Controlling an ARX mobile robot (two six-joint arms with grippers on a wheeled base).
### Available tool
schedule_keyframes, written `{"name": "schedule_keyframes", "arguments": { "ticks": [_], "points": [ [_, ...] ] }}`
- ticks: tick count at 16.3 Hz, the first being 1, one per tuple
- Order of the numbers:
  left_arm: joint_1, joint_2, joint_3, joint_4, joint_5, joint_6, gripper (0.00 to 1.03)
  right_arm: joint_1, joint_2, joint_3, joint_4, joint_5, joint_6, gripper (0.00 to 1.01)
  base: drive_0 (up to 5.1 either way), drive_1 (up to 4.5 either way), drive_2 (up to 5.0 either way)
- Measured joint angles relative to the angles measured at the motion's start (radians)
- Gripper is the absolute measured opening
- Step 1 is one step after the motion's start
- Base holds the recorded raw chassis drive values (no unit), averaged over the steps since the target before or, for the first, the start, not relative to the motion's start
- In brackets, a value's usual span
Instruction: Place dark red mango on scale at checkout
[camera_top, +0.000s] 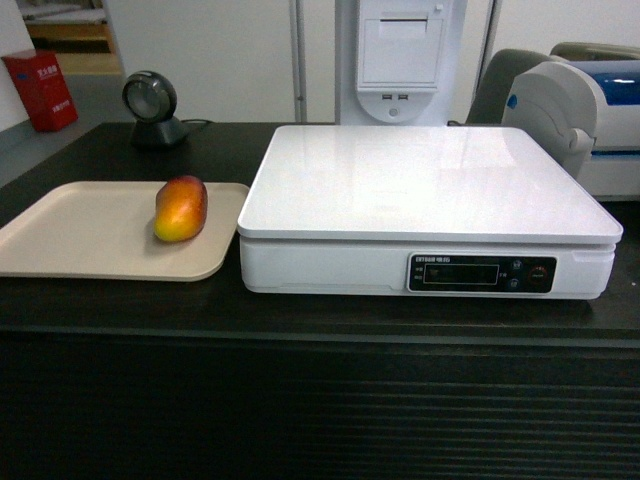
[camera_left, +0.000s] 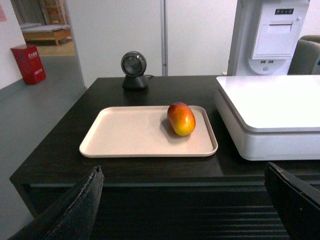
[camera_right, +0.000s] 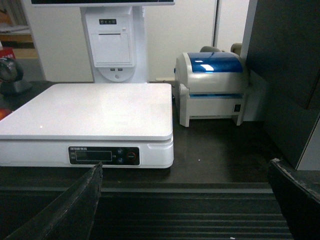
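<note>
Nearest to me, my left gripper (camera_left: 182, 210) hangs released in front of the checkout (camera_top: 320, 310), its 2 dark fingers spread wide and holding nothing. My right gripper (camera_right: 185, 210) is the same: fingers splayed, empty, facing the counter's ribbed front.

Just past the counter edge, the mango (camera_left: 181, 119) lies on the beige tray (camera_left: 125, 135), at the tray's right end, close to the scale (camera_top: 430, 185) but not touching it. Nothing has been lifted, so I judge the step in hand to be the reach and grasp, and my left arm is the one lined up for it.

The mango lies on its side. In my left wrist view its long axis runs from near-right to far-left, slanting slightly, with the yellow-orange end toward me and the redder end away. To do this well, I would come in from above and close across the short width, near the middle, so the smooth skin does not squirt out. Then I would lift clear of the tray lip and the scale's raised edge before moving right over the platform.

Farther back stand a round scanner (camera_left: 134, 70) and a white receipt printer (camera_right: 114, 42).
</note>
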Motion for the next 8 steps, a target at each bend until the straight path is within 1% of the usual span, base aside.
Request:
{"name": "schedule_keyframes", "arguments": {
  "ticks": [8],
  "points": [
    [0.0, 0.0, 0.0, 0.005, 0.0, 0.0, 0.98, 0.0, 0.0, 0.0, 0.001, 0.0, 0.0, 0.98, 0.0, 0.0, 0.0]
  ]
}}
